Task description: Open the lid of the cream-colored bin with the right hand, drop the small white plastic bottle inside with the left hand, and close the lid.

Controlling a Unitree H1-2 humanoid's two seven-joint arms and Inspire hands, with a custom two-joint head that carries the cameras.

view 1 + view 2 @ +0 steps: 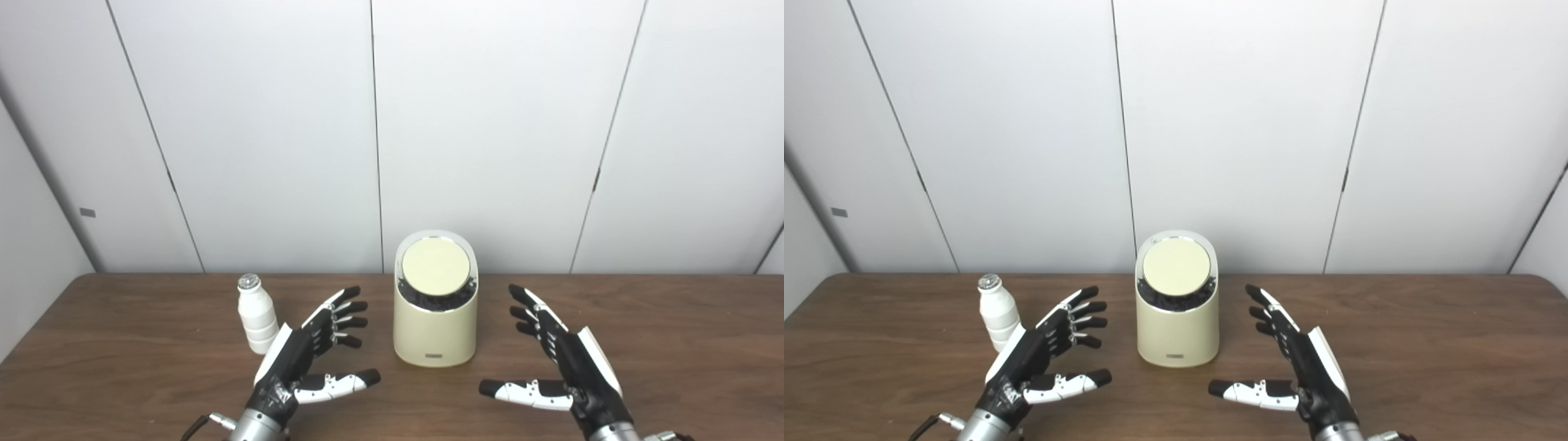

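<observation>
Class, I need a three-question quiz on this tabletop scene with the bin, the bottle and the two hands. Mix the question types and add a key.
1. True or false: the lid of the cream-colored bin is closed.
2. Which hand is nearer the small white plastic bottle? A) left hand B) right hand
3. Fill in: both hands are ____, with fingers spread and holding nothing.

Key:
1. False; the lid is tilted up in the bin's top.
2. A; the bottle stands upright on the table just beside the left hand.
3. open
</observation>
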